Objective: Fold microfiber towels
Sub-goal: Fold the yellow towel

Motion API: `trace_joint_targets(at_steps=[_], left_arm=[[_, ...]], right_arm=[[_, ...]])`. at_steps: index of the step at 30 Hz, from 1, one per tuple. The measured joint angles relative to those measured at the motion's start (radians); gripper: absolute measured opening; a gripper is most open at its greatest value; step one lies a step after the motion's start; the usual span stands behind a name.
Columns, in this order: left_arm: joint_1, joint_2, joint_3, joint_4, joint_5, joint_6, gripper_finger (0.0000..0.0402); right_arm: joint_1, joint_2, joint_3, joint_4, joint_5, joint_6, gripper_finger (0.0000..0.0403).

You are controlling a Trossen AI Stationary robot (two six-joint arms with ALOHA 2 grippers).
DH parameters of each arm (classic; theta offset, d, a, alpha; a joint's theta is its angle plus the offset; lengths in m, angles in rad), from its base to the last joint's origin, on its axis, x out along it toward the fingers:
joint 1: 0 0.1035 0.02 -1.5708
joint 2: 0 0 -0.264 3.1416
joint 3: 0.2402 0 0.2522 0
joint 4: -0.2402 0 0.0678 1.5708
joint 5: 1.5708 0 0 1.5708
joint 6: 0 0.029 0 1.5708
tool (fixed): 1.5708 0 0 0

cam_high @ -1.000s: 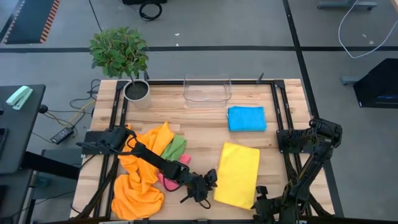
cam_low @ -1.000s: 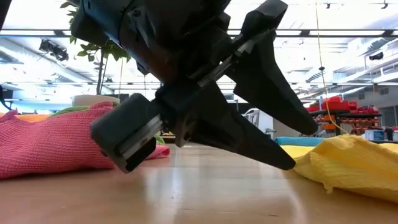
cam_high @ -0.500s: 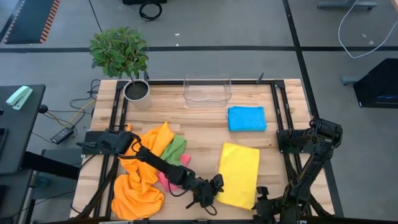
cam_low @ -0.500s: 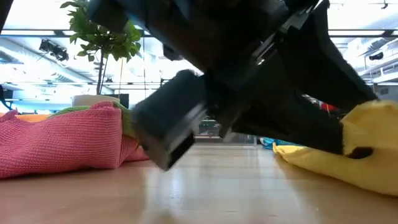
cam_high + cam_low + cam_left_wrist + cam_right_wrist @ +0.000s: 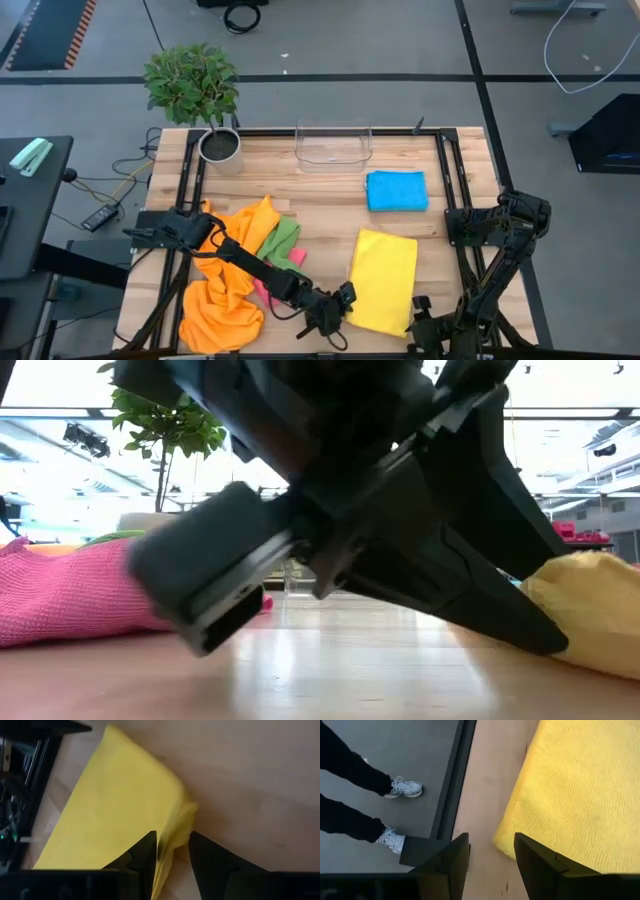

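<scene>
The left claw (image 5: 345, 300) reaches low across the near tabletop (image 5: 330, 205) to the left edge of a yellow towel (image 5: 383, 281), its two fingers (image 5: 142, 857) set narrowly apart astride a raised fold of the cloth. The yellow towel lies folded into a rectangle, right of centre near the front. A blue towel (image 5: 396, 190), folded small and neat, sits beyond it. On the left, orange towels (image 5: 225, 290), a green one (image 5: 283, 238) and a pink one (image 5: 272, 290) lie crumpled in a heap. The right claw (image 5: 490, 857) waits at the tabletop's near right corner, fingers apart and gripping nothing, just beside the yellow towel's corner.
</scene>
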Motion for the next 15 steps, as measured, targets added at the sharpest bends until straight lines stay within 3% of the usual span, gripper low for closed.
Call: trace_joint_targets(at_steps=[11, 15], left_arm=[[-0.009, 0.000, 0.000, -0.035, -0.002, 0.016, 0.0114], [-0.009, 0.003, 0.000, -0.036, -0.090, 0.120, 0.0114]], right_arm=[[0.005, 0.000, 0.000, 0.000, -0.001, 0.007, 0.0166], [0.004, 0.000, 0.000, 0.000, 0.000, 0.007, 0.0166]])
